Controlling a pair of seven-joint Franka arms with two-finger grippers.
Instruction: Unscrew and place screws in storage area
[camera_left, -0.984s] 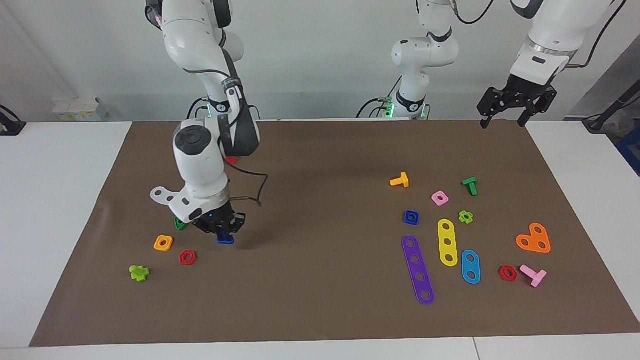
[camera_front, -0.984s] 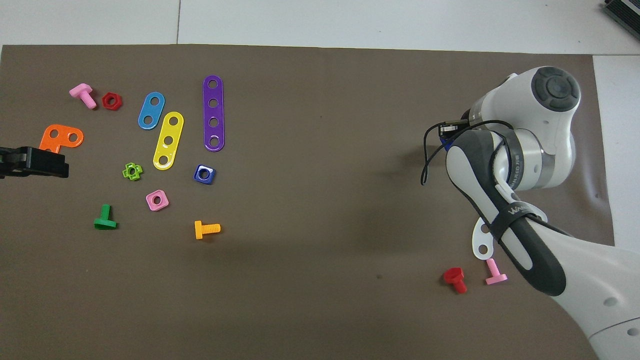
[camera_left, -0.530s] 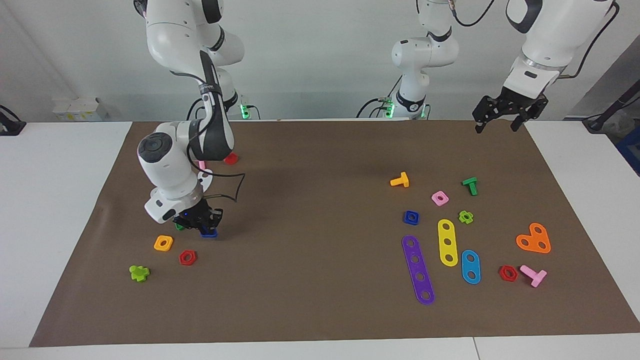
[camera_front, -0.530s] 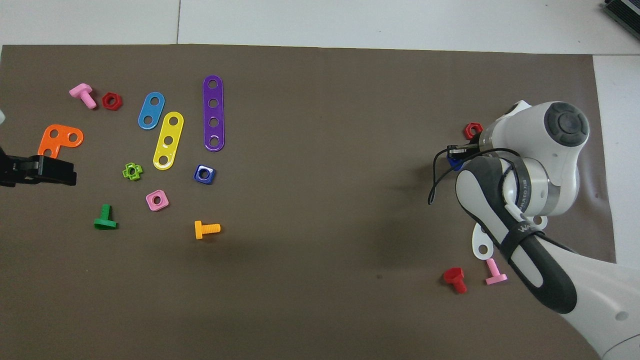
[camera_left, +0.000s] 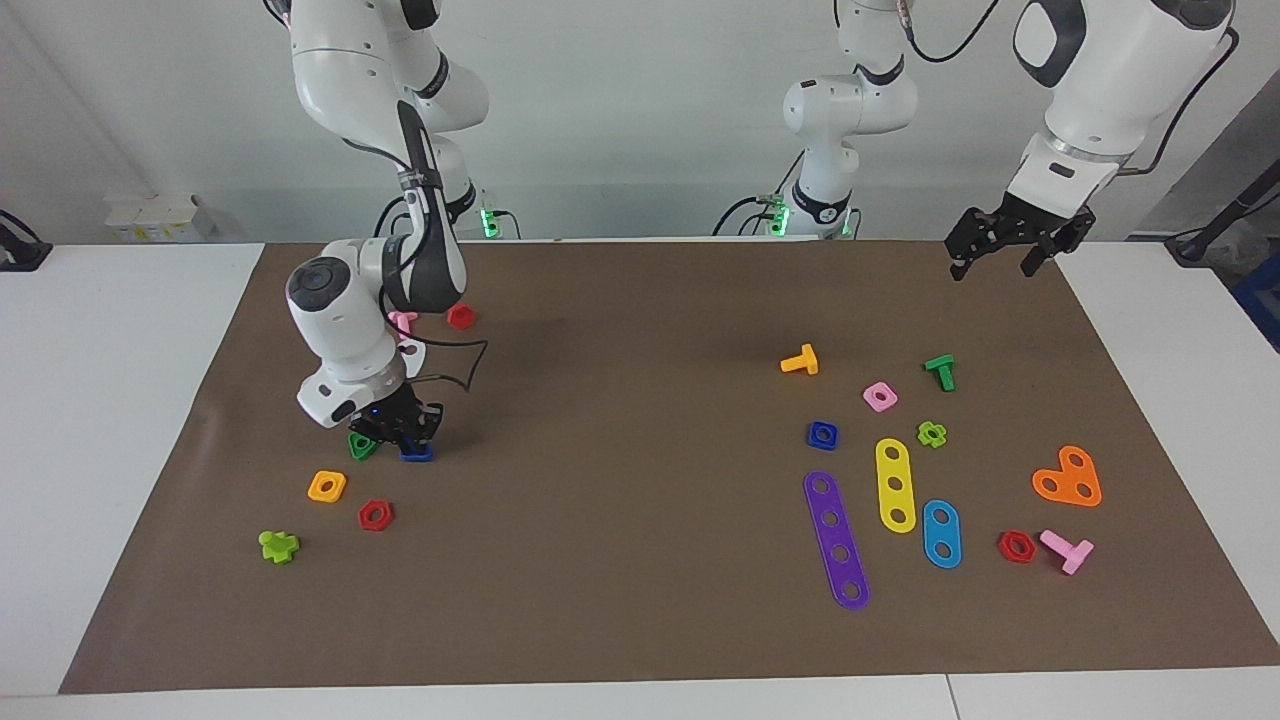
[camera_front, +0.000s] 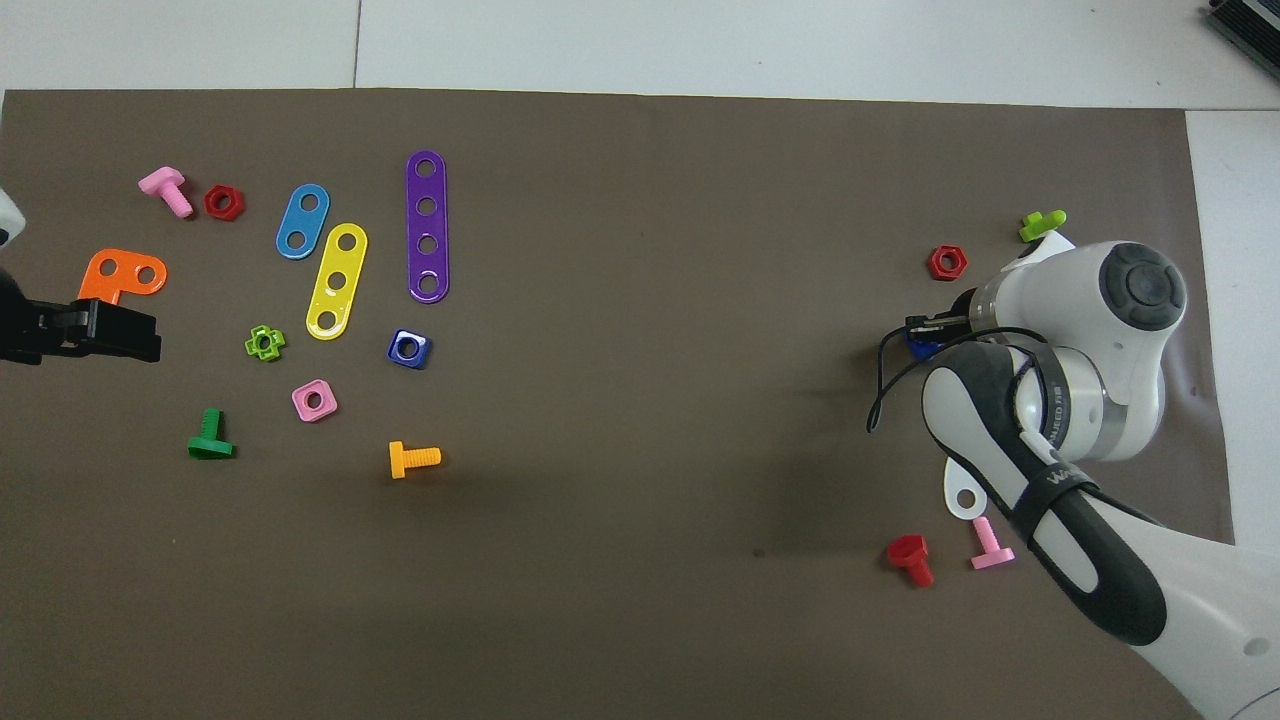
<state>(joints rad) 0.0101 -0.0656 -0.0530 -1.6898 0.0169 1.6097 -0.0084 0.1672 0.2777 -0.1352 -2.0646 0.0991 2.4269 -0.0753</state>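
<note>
facing view puts the right gripper (camera_left: 400, 437) low over the mat (camera_left: 640, 640) at the right arm's end of the table, its fingertips pressed together on the dark-blue screw (camera_left: 417, 453). the screw's flat head sits at or just above the paper; whether it already rests there cannot be told. it is held by the stem with the head down, probably so it can be set flat and stay put when let go.

just beside the screw is the green triangular nut (camera_left: 360, 446), partly hidden by the gripper. the orange square nut (camera_left: 327, 486) and the red hexagonal nut (camera_left: 375, 514) lie a little farther from the robots, with a lime cross-shaped piece (camera_left: 277, 545) farther out again. this cluster reads as the storage area, so the screw is being brought among parts already sorted. a red bolt (camera_left: 461, 316) and a pink bolt (camera_left: 402, 322) lie nearer to the robots.

at the left arm's end, the left gripper (camera_left: 1003, 248) hangs high over the mat's edge with fingers spread, empty, waiting. below it lie the perforated strips (camera_left: 838, 538), a blue square nut (camera_left: 822, 434) and more bolts, well apart from the storage patch.

the overhead view shows only a sliver of blue at the right gripper's tip.
</note>
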